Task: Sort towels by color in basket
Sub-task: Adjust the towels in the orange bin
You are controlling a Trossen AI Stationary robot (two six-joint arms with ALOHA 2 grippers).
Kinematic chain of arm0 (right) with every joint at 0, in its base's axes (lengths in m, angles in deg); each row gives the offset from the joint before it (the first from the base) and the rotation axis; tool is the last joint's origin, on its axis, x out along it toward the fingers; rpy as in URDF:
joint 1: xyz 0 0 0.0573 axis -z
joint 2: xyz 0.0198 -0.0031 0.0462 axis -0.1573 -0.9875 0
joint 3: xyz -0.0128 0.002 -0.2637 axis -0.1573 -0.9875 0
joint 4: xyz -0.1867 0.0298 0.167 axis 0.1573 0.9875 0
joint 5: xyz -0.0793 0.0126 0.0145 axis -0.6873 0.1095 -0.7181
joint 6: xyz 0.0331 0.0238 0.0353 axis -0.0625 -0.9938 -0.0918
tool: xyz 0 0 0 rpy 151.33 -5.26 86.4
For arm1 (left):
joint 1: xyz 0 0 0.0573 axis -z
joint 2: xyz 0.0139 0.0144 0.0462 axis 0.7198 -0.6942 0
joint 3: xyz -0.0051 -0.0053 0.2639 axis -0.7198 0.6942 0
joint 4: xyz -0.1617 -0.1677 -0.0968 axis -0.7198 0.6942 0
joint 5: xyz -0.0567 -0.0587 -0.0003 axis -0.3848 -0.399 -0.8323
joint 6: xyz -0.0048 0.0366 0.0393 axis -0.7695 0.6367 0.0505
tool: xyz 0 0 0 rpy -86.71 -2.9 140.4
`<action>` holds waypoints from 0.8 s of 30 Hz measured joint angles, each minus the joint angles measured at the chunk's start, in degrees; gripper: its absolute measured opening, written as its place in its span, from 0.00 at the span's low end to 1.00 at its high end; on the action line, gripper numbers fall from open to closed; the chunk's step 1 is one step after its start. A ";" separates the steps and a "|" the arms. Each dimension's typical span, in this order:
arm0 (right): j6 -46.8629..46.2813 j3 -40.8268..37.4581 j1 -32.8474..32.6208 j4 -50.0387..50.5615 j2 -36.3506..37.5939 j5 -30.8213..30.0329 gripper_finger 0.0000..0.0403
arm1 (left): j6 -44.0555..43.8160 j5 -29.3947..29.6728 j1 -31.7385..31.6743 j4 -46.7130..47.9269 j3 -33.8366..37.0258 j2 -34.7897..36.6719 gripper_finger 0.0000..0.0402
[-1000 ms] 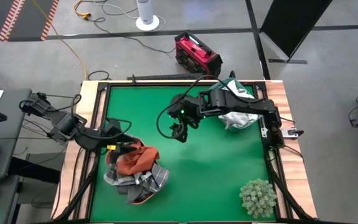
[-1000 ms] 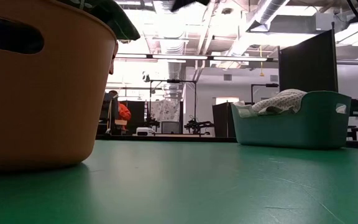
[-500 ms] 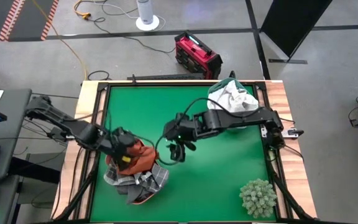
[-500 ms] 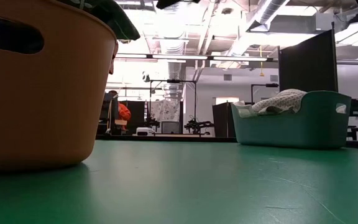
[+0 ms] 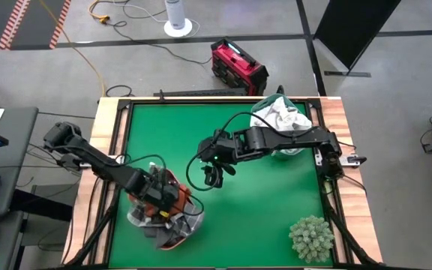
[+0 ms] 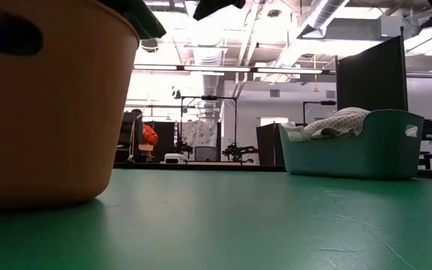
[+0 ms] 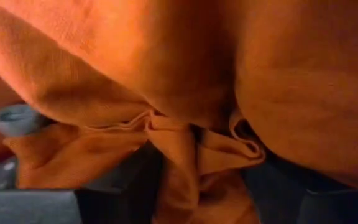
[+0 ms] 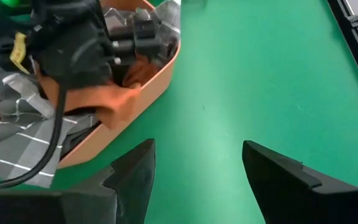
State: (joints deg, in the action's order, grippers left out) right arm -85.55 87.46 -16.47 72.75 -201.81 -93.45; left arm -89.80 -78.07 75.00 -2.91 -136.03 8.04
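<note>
Rust-orange towel (image 7: pixel 166 93) fills the left wrist view; left tool (image 5: pixel 160 196) is buried in the orange basket (image 8: pixel 148 87) on the tabletop (image 5: pixel 261 202), finger state cannot tell. Grey checked towel (image 8: pixel 17 140) lies alongside it. Right tool (image 5: pixel 211 176) hovers nearby, fingers spread, empty. Left arm is nearer the pile.

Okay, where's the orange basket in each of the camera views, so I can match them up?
High: orange basket at lower left, under the left end effector.
Low: its wall fills the left.
Left wrist: not identifiable, only rust-orange towel.
Right wrist: upper left.
Shared landmark: green tabletop.
</note>
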 joint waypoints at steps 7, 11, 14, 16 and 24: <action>0.02 0.00 0.39 0.02 0.00 0.22 0.67 | -1.70 -0.97 0.11 -5.88 6.79 1.83 0.52; 0.01 0.00 0.44 -0.01 0.00 0.22 0.67 | 0.06 -0.53 -0.50 -1.67 7.01 5.16 0.52; 0.01 0.00 0.44 -0.80 0.00 0.28 0.67 | 0.22 -0.56 -0.69 2.94 6.28 9.06 0.52; 0.08 0.00 0.44 -1.04 0.00 0.42 0.67 | -0.03 -0.80 -0.65 5.15 4.93 11.71 0.52; 2.61 0.00 0.91 -1.55 0.00 0.80 0.67 | -7.90 -10.41 -0.49 5.41 3.62 18.74 0.52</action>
State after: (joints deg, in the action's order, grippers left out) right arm -82.94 87.46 -15.57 71.20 -201.81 -92.65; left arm -97.70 -88.48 74.50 2.50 -132.41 26.78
